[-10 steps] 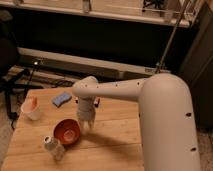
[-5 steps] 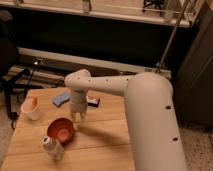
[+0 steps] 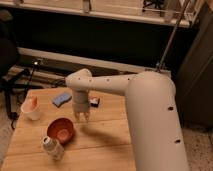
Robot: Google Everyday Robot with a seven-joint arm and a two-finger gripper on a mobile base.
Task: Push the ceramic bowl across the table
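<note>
The ceramic bowl (image 3: 61,131) is round and red-orange with a lighter inside. It sits upright on the light wooden table (image 3: 105,140), left of centre. My gripper (image 3: 82,116) points down just beyond the bowl's upper right rim, at the end of the white arm (image 3: 145,110). It is close to the rim, but does not touch it. Nothing shows held in it.
A white cup (image 3: 31,108) with orange contents stands at the table's left edge. A bottle (image 3: 50,147) stands just in front of the bowl. A blue object (image 3: 62,99) and a small dark item (image 3: 94,101) lie toward the far edge. The arm's bulk covers the table's right side.
My gripper has moved only a little and is still near the bowl's upper right rim. The bowl has slid a little to the left, closer to the bottle.
</note>
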